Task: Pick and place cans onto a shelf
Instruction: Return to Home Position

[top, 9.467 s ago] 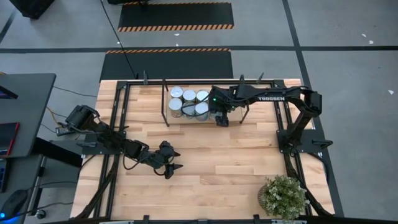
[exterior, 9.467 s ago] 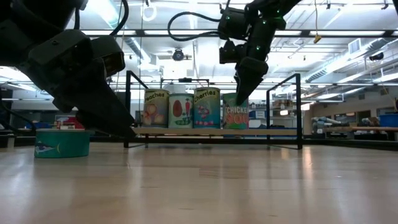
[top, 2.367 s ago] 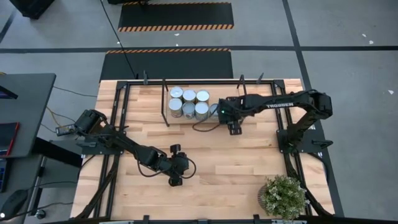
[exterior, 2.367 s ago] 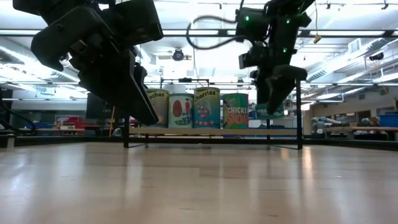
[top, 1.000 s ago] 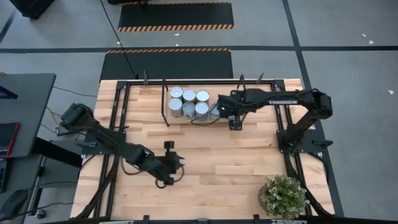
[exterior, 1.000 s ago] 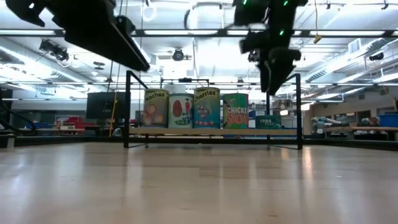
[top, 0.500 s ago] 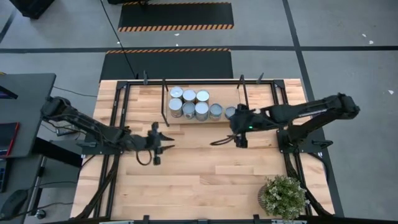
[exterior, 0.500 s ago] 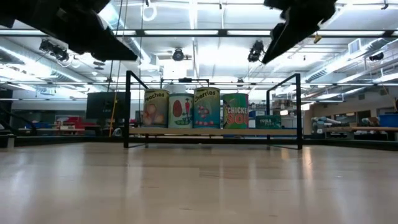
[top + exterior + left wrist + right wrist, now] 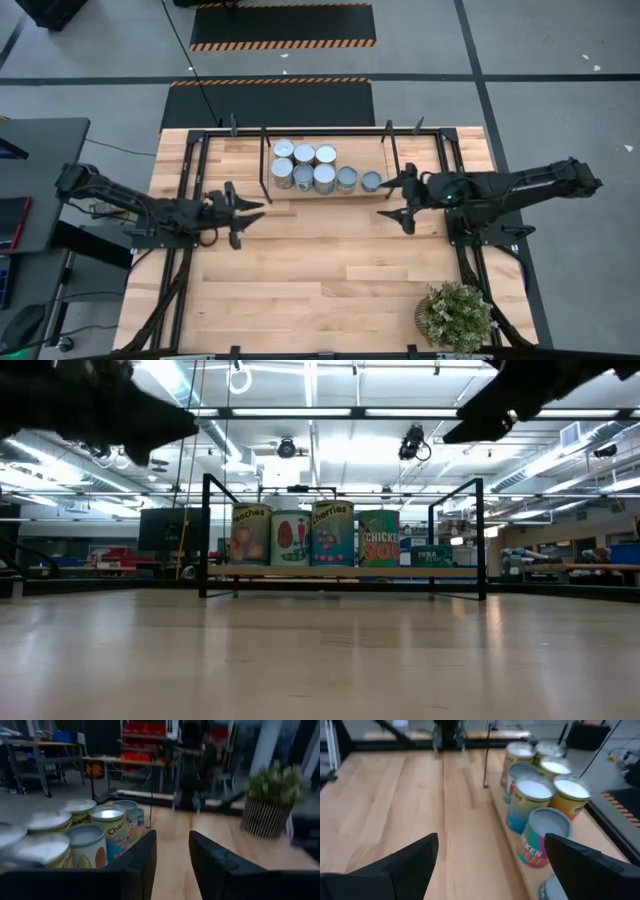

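Both arms have swung back, and we see the left gripper [image 9: 243, 215] and right gripper [image 9: 392, 200] hovering empty, fingers spread apart. The cans [image 9: 324, 176] stand grouped on the shelf [image 9: 300, 572]. Placing looks finished.

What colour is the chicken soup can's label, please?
The can is mainly green; best in the low view.
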Action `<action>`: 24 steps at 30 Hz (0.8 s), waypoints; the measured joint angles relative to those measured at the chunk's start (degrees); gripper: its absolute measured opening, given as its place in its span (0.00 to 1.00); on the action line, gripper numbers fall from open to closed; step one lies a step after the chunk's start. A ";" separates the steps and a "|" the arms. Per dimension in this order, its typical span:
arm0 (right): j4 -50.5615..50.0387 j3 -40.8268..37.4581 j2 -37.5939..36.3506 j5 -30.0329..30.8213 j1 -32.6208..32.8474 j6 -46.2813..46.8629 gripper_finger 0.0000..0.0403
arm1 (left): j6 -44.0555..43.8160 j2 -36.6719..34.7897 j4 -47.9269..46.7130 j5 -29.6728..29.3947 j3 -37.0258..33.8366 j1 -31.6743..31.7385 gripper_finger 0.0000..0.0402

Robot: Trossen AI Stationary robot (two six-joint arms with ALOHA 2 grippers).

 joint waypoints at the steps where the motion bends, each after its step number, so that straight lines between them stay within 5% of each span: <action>1: 1.37 -1.40 -1.46 0.00 -0.29 0.01 0.92 | -1.18 -0.67 2.78 -0.20 -2.09 0.05 0.30; 6: 4.49 -7.90 -9.32 0.14 -1.73 0.01 0.92 | -2.71 -3.36 8.20 -2.02 -8.50 0.10 0.30; 16: 14.92 -20.09 -26.35 -0.85 -4.11 4.61 0.92 | 6.76 -12.46 4.67 -2.56 -8.53 -0.14 0.18; 24: 13.37 -24.89 -35.95 -1.07 -4.10 7.50 0.92 | 9.07 -17.55 3.91 7.36 -8.55 -0.19 0.03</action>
